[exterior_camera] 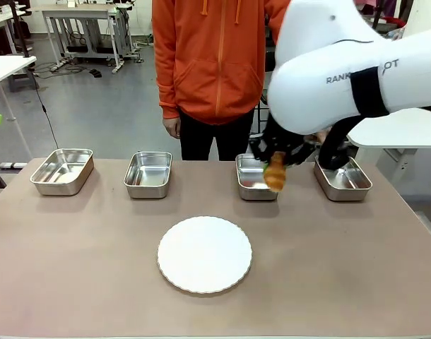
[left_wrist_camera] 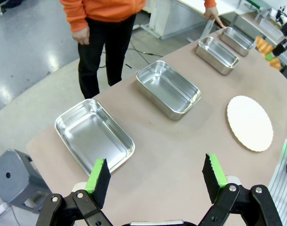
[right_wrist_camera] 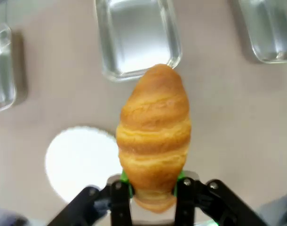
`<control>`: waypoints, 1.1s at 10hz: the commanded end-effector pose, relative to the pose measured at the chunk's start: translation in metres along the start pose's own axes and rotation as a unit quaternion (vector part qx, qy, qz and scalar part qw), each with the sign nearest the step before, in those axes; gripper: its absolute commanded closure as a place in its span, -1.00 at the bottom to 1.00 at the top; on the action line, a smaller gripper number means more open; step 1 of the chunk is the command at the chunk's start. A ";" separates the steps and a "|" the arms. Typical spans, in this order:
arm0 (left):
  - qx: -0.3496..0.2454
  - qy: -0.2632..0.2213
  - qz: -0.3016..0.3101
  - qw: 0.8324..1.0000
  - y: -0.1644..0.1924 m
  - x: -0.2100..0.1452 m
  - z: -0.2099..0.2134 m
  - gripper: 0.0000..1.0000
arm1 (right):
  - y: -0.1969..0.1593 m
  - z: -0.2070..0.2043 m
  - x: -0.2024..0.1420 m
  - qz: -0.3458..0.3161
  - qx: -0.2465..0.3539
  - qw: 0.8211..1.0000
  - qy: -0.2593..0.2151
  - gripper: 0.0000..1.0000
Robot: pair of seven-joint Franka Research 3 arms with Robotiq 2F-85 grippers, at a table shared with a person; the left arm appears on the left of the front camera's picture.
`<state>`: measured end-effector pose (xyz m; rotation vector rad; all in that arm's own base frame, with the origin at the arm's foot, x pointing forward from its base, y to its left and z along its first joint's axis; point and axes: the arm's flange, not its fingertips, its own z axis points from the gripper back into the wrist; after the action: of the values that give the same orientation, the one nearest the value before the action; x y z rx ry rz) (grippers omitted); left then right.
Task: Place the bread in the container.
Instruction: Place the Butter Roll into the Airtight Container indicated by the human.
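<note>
The bread (exterior_camera: 275, 171), a golden-brown croissant, hangs above the table with my right gripper (exterior_camera: 278, 157) shut on it. It hovers at the near edge of a shiny steel container (exterior_camera: 255, 185), the third pan from the left. In the right wrist view the bread (right_wrist_camera: 154, 136) points away from my right gripper (right_wrist_camera: 153, 182), and its tip overlaps the near rim of the container (right_wrist_camera: 136, 35). My left gripper (left_wrist_camera: 155, 176) is open and holds nothing, high over the table's left end. From there the bread (left_wrist_camera: 261, 44) shows small and far off.
Three more steel pans (exterior_camera: 62, 170) (exterior_camera: 148, 174) (exterior_camera: 343, 178) line the far side of the table. A round white plate (exterior_camera: 204, 254) lies near the front middle. A person in an orange hoodie (exterior_camera: 212, 56) stands behind the pans, one hand (left_wrist_camera: 213, 12) near the far table end.
</note>
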<state>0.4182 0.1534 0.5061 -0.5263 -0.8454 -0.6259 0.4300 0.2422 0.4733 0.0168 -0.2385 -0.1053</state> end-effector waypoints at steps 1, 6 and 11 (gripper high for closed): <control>-0.002 -0.007 0.001 1.000 0.000 -0.001 0.001 -1.00 | -0.028 -0.024 0.026 0.143 0.025 0.989 -0.023 0.24; -0.002 -0.007 0.001 1.000 0.000 -0.001 0.001 -1.00 | -0.031 -0.023 0.031 0.119 0.010 0.993 -0.009 0.24; -0.002 -0.007 0.001 1.000 0.000 -0.001 0.001 -1.00 | -0.117 0.010 0.103 0.143 -0.019 0.988 0.059 0.24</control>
<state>0.4182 0.1536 0.5060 -0.5262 -0.8453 -0.6255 0.4945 0.1372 0.4842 -0.0451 -0.1638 0.1471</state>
